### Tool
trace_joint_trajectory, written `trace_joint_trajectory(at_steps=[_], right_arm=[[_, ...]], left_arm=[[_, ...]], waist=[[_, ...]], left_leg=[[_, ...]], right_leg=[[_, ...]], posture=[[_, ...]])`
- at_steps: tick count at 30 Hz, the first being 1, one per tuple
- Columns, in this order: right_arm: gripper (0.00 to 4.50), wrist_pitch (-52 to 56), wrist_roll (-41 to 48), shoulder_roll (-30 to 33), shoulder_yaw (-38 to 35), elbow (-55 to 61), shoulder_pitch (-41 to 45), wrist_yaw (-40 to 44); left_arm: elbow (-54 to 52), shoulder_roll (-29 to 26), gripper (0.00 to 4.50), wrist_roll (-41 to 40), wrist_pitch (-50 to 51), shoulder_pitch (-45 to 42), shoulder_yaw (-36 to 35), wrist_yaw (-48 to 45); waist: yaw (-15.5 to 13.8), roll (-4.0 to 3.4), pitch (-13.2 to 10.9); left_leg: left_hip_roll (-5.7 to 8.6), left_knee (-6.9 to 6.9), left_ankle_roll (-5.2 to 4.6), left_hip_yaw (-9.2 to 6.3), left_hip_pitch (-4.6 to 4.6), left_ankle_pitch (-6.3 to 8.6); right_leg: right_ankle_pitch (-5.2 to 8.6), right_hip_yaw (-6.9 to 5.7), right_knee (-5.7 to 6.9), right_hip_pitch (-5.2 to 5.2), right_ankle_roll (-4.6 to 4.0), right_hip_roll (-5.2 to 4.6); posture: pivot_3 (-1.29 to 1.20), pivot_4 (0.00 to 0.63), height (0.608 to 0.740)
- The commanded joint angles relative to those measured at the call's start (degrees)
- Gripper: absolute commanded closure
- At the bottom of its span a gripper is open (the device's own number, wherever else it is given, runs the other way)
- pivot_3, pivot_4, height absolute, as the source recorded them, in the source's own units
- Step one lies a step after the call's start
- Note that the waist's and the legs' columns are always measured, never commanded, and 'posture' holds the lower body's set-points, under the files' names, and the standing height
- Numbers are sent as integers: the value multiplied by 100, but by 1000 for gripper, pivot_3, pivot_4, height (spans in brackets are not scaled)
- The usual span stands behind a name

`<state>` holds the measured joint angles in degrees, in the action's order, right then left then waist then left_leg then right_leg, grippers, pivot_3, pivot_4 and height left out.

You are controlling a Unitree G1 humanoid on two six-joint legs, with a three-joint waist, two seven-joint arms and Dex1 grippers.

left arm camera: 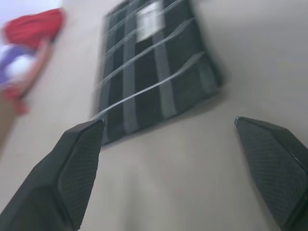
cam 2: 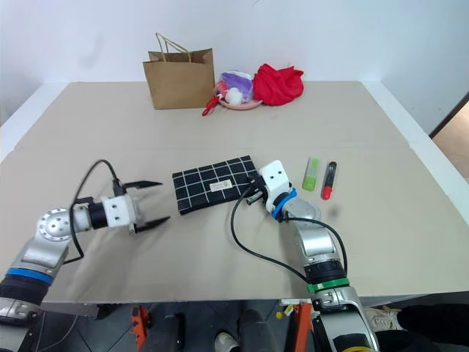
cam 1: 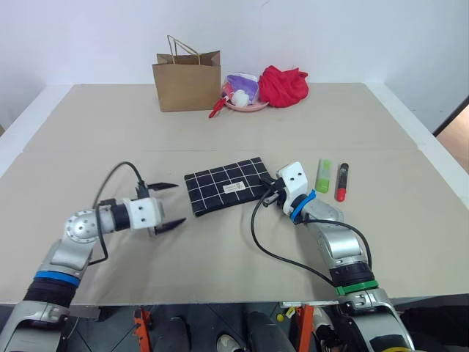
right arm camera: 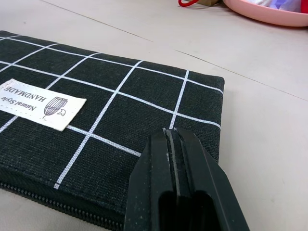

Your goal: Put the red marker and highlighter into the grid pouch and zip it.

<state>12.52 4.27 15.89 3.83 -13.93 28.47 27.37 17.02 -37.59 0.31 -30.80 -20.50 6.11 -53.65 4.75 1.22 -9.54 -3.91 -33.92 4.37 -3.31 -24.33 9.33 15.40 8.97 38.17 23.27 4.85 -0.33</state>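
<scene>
Left gripper (cam 1: 170, 206) spread wide just left of the grid pouch (cam 1: 226, 183), empty. Flat black fabric, thin white lines, small white label. Zipper pull hidden behind the right gripper (right arm camera: 174, 155), fingers pressed together at the pouch's right end. Stubby green highlighter (cam 1: 322, 175), then red marker (cam 1: 341, 181), on bare table (cam 1: 110, 132).

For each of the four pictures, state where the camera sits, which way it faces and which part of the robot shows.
Left eye, right eye: head, facing down over the table; both arms show.
Left wrist: faces the grid pouch between the open left gripper fingers.
Right wrist: low beside the pouch, past the shut right gripper.
All four share the pouch.
</scene>
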Motion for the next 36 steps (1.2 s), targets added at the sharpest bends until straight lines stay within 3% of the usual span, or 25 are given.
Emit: trace_joint_trajectory(at_steps=[1,13,25,27,34,36], right_arm=[[4434,7,41,-29,-54,222,-55,-39],[4434,79,40,-67,-47,472,-150,-122],[4434,124,46,-28,-57,675,-257,-112],[4500,130,48,-28,-60,675,-253,-109],[4500,124,45,-23,-49,709,-272,-97],[4500,124,44,-26,-42,728,-285,-97]], left_arm=[[138,17,0,13,-307,-149,188,-147],[1928,307,0,1481,-2005,-1371,767,1036],[3297,598,0,1822,-2664,-2131,1263,1363],[3482,630,811,1779,-2756,-2229,1322,1322],[3917,645,4361,1923,-3036,-2517,1498,1357],[4030,640,4479,1939,-3066,-2596,1506,1372]], waist=[[-5,-1,0],[-31,-3,2],[-60,-5,3],[-56,-7,4],[-60,-15,9],[-56,-25,14]], left_leg=[[0,0,0,0,0,0],[1,-12,-9,-1,4,-10],[3,-12,-10,-1,3,-13],[4,-13,-10,-1,3,-14],[5,-12,-12,-3,2,-15],[5,-12,-12,-3,3,-15]], right_leg=[[0,0,0,0,0,0],[-17,0,0,-8,6,0],[-20,0,0,-10,10,0],[-21,0,0,-10,11,0],[-22,0,-1,-10,12,0],[-21,0,-1,-11,12,0]], posture=[[0,150,740],[0,150,740],[0,150,740],[0,150,740],[0,150,740],[0,150,740]])
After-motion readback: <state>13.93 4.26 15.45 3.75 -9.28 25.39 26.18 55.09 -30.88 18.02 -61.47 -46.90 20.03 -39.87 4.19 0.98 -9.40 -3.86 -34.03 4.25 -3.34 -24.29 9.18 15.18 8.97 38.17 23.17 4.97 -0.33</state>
